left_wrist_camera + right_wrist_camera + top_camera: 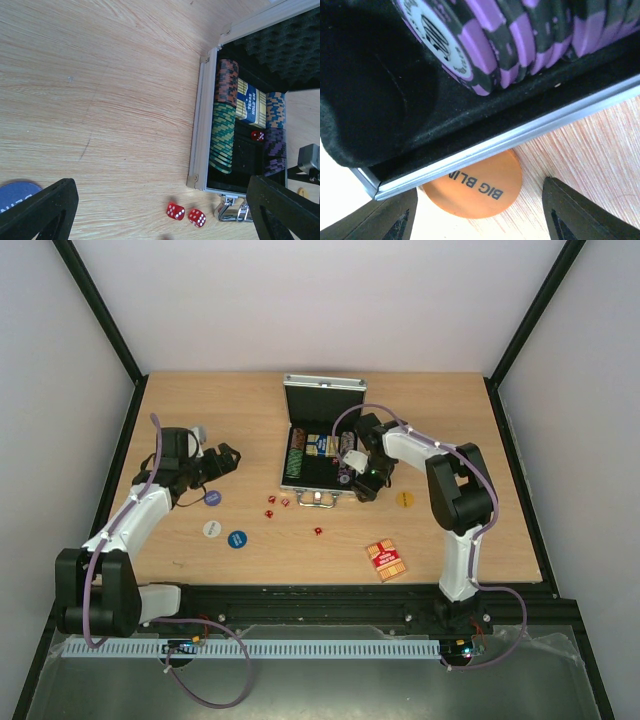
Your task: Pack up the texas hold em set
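The silver case (318, 388) of the texas hold em set lies open mid-table, holding rows of chips (222, 137), a blue card box (251, 102) and one red die (257, 135). Two red dice (175, 211) lie on the wood by its handle. My left gripper (225, 458) hangs open left of the case, nothing in it. My right gripper (365, 482) hovers open over the case's front right corner, above the purple chips (520, 30). Beyond the case rim (510, 140), an orange "BIG BLIND" disc (475, 187) lies on the table, untouched. The red card deck (385, 560) lies front right.
Three discs lie front left: a dark blue one (212, 498), a white one (212, 529) and a blue one (236, 538). Another red die (318, 531) sits alone in front of the case. Black frame posts and white walls border the table.
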